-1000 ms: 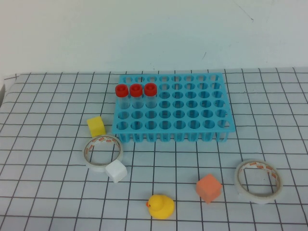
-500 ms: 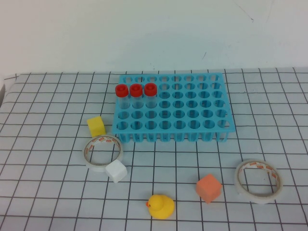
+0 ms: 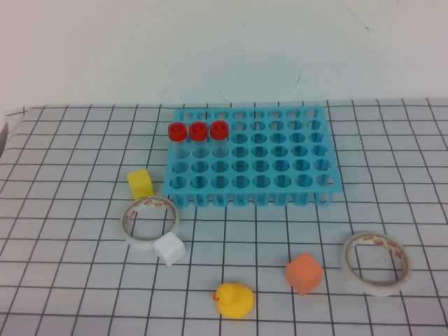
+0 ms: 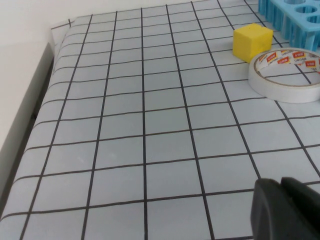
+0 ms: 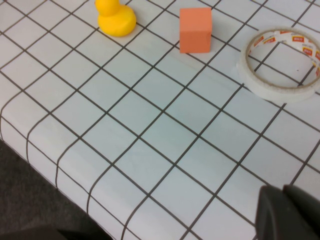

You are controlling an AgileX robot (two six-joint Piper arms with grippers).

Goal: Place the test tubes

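Tubes first: 3 red-capped tubes (image 3: 198, 140) stand upright, side by side, in holes at the left end of the blue rack (image 3: 280, 157), which sits at the far middle of the gridded table (image 3: 63, 280). Neither arm shows in the high view. The left gripper (image 4: 281, 192) hangs low over bare grid on the table's left side, fingers pressed together with nothing between them. A yellow cube (image 3: 140, 183) and a tape roll (image 3: 143, 241) lie ahead of it, and the rack's corner is just beyond them. A white cube (image 3: 169, 248) touches that roll on its near side. Over on the right, the right gripper (image 5: 283, 200) hovers by the table's near edge, fingers also together and empty. An orange cube (image 3: 304, 274), a duck (image 3: 234, 300) and a 2nd roll (image 3: 378, 285) sit in front of it. The orange cube is between duck and roll, and all 3 are apart from one another.
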